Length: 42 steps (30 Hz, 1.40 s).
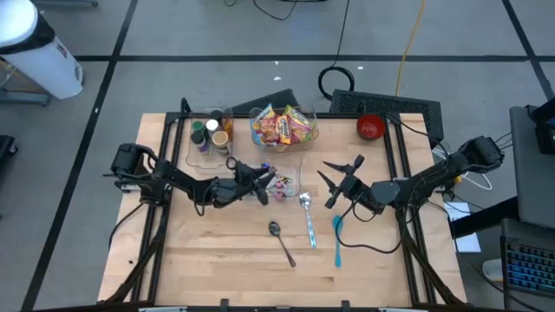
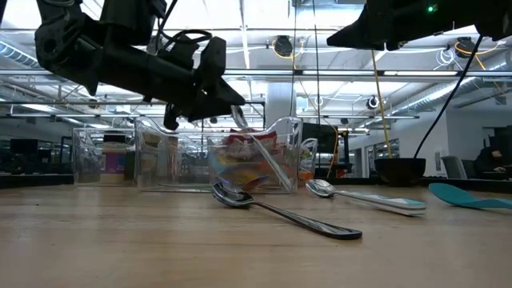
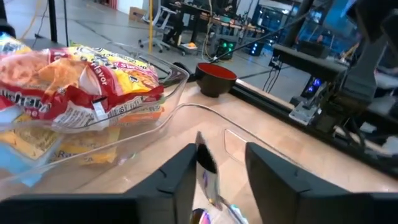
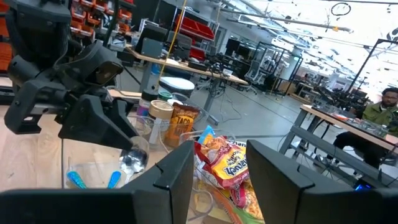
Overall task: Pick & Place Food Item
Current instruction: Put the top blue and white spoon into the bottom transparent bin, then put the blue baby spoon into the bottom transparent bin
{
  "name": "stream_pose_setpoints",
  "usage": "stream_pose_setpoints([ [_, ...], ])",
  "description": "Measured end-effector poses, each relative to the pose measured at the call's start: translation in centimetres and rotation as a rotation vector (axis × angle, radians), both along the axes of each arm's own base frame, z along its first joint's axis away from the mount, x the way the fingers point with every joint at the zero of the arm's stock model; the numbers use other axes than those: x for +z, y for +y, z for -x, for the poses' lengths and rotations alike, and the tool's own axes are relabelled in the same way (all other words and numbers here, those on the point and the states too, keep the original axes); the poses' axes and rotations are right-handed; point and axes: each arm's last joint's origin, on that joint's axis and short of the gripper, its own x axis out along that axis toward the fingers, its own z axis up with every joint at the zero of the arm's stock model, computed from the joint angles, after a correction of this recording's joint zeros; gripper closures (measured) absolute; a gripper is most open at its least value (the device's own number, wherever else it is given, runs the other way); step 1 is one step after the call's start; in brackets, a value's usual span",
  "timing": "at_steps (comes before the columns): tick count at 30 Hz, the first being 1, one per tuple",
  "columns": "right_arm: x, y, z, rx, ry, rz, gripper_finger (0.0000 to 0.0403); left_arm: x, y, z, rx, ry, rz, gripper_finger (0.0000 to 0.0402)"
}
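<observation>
The left claw (image 1: 264, 185) stands parted over a clear tray (image 1: 295, 165), a metal spoon, bowl end up, between its fingers; the snack bowl (image 1: 284, 126) sits beyond, and the right claw (image 1: 340, 178) is open.

— On the wooden table (image 1: 217, 260)?
— Two metal spoons (image 1: 281, 242) (image 1: 307, 217), turquoise spoon (image 1: 337, 240) beside them, red bowl (image 1: 370, 126) at the back, jars (image 1: 210, 136) in a clear bin.
— Beyond?
— Seated person (image 4: 380, 112), far off.
</observation>
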Motion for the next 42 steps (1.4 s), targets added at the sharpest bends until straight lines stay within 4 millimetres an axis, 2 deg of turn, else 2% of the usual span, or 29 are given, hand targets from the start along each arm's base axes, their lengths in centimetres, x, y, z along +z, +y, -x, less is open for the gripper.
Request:
stream_pose_setpoints([
  [5,0.0,0.0,0.0,-0.001,0.000,0.000,0.0261,0.1,-0.1,0.0,-0.019,0.050,-0.085,0.0224],
  [10,0.0,0.0,0.0,0.000,0.000,0.000,0.0261,0.9,-0.1,0.2,-0.024,0.066,-0.151,0.0207],
  [22,-0.1,0.0,0.0,0.004,-0.015,-0.035,0.0261,3.3,0.1,1.2,-0.018,0.097,-0.203,0.0153],
  [27,-0.2,0.3,0.1,0.131,0.011,-0.062,0.0261,5.1,0.1,1.8,-0.076,0.055,-0.220,0.0137],
  [30,-0.1,0.2,0.2,0.201,0.079,-0.157,0.0261,5.7,0.2,2.2,-0.142,0.053,-0.199,0.0132],
  [35,-0.2,-0.5,0.7,0.283,0.317,-0.440,0.0261,6.0,0.3,2.7,-0.245,0.091,-0.184,0.0130],
  [42,-3.9,-0.4,2.6,0.306,0.571,-0.772,0.0261,5.7,-0.2,2.6,-0.402,0.103,-0.171,0.0130],
])
